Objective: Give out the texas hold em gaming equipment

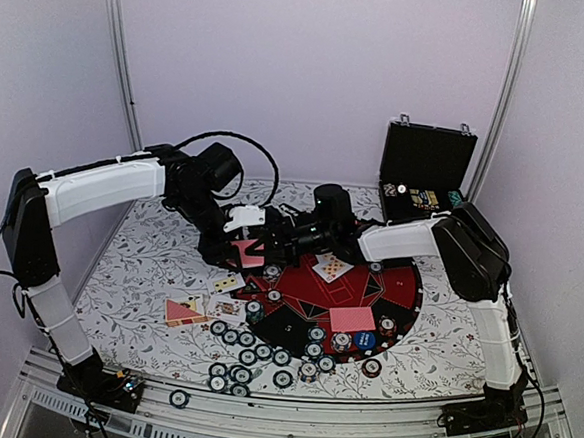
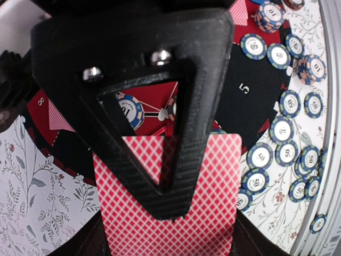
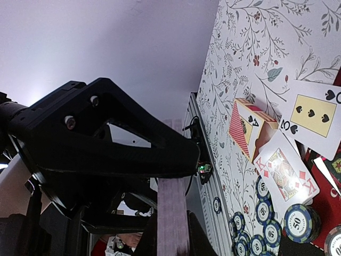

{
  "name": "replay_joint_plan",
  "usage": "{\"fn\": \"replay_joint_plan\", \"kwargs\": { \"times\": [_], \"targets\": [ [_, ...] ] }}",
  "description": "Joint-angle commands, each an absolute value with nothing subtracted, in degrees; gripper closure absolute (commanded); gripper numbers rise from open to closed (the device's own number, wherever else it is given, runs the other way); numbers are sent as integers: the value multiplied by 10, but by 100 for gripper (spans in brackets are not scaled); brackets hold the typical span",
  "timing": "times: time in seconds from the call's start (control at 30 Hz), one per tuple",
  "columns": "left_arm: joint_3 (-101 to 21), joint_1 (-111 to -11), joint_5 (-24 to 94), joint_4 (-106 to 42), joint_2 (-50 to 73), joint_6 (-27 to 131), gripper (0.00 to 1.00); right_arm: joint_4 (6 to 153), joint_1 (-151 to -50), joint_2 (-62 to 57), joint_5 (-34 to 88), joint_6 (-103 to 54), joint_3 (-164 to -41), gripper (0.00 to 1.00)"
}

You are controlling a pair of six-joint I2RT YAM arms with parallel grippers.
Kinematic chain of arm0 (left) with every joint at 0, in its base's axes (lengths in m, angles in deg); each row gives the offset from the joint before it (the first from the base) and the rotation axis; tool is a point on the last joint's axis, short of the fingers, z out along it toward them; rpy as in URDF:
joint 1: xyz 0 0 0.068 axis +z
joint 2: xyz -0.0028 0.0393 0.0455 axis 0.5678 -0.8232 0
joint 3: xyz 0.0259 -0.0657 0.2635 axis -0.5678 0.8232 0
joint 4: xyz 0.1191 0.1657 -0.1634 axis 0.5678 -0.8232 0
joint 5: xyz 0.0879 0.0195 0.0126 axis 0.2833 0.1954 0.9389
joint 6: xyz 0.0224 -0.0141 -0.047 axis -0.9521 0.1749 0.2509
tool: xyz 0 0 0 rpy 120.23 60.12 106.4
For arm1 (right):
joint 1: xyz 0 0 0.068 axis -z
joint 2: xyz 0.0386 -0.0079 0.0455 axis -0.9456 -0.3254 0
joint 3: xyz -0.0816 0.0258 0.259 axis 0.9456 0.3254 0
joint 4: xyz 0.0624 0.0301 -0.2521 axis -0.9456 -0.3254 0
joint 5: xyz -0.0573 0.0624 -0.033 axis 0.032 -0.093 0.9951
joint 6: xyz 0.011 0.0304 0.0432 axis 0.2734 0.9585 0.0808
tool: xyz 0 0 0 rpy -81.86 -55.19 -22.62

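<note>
A red-backed deck of cards hangs above the far-left rim of the round mat (image 1: 398, 287), clamped in the left gripper (image 2: 169, 212). The right gripper (image 3: 171, 192) straddles the deck's edge with narrow jaws; whether they pinch it cannot be told. Poker chips (image 1: 247, 356) crowd the mat's near side, while floral cloth (image 1: 140, 238) lies open at left. Only the right wrist view makes the face-up three of spades (image 3: 314, 114) legible.
</note>
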State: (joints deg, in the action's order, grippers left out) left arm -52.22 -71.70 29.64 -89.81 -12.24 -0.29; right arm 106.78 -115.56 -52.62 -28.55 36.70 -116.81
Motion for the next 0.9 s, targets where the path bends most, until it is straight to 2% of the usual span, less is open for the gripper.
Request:
{"fn": "replay_joint_plan", "kwargs": {
  "times": [0.0,0.3,0.43,0.67,0.87],
  "targets": [
    [-533,-718,299,-919,-120,-1,50,1049,-1135,-496,-278,353,-1151,93],
    [-529,-718,299,-920,-118,-2,51,1048,-1131,-491,-279,349,-1140,92],
    [-530,-718,299,-919,-119,-1,52,1022,-1131,-483,-266,334,-1135,76],
    [-535,-718,295,-917,-122,2,52,975,-1140,-489,-247,304,-1172,56],
    [-538,-718,301,-916,-124,3,52,961,-1155,-514,-246,303,-1209,54]
  ]
}}
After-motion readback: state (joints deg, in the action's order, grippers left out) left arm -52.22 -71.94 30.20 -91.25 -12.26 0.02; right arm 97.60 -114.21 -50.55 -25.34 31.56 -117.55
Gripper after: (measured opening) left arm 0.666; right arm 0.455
